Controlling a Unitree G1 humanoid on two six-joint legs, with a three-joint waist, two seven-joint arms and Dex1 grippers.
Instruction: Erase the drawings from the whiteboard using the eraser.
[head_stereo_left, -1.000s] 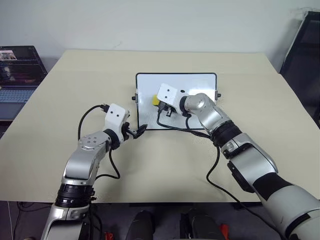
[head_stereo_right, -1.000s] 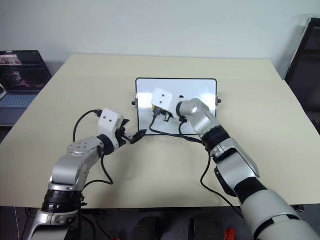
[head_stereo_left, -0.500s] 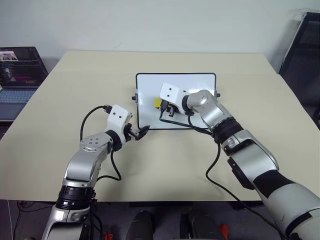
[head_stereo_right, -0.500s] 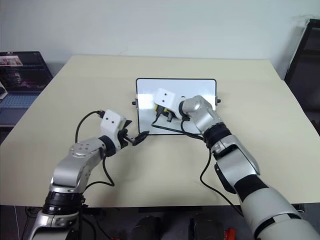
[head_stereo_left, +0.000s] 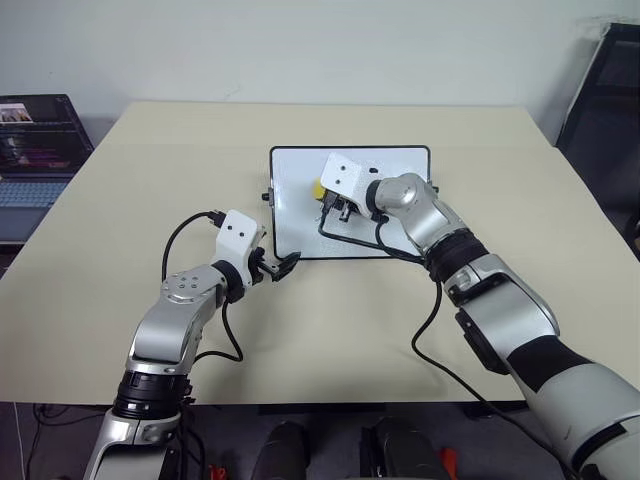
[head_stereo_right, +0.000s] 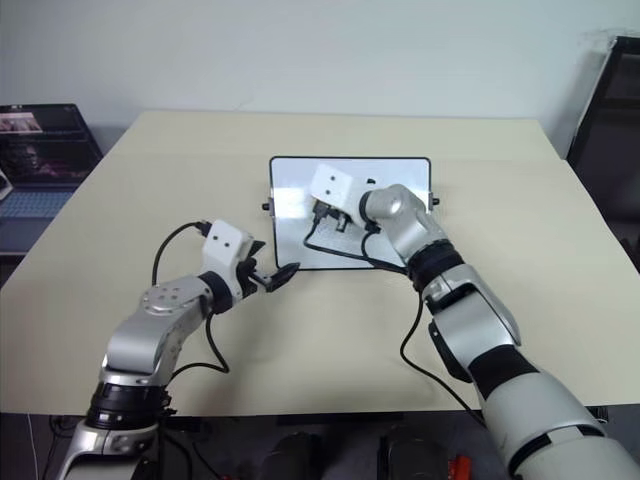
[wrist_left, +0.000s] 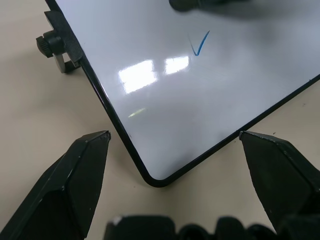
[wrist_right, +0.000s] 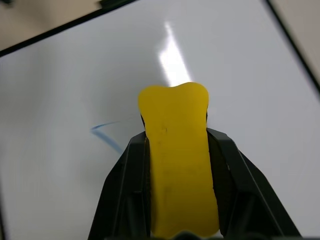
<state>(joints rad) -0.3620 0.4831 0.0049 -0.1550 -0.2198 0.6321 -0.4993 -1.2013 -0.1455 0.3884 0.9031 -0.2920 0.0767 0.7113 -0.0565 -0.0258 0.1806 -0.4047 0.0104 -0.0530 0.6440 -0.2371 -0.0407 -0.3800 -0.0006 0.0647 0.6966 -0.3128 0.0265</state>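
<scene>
The whiteboard (head_stereo_left: 300, 225) lies flat at the table's middle, black-framed with small knobs on its sides. My right gripper (wrist_right: 175, 135) is over its left part, shut on the yellow eraser (head_stereo_left: 318, 188), whose end (wrist_right: 175, 115) points down at the white surface. One of the drawings, a small blue tick (wrist_right: 107, 135), sits just beside the eraser and shows again in the left wrist view (wrist_left: 198, 44). My left gripper (head_stereo_left: 285, 264) is open at the board's near left corner (wrist_left: 150, 177), one finger (wrist_left: 85, 165) off each side of it.
An open laptop (head_stereo_left: 35, 140) stands off the table's far left. A dark piece of furniture (head_stereo_left: 605, 90) is at the far right. My right wrist's black cable (head_stereo_left: 350, 235) loops over the board's near edge. Bare beige table (head_stereo_left: 150, 180) surrounds the board.
The right gripper has carried the eraser a little toward the board's far edge. The left gripper has stayed at the near left corner.
</scene>
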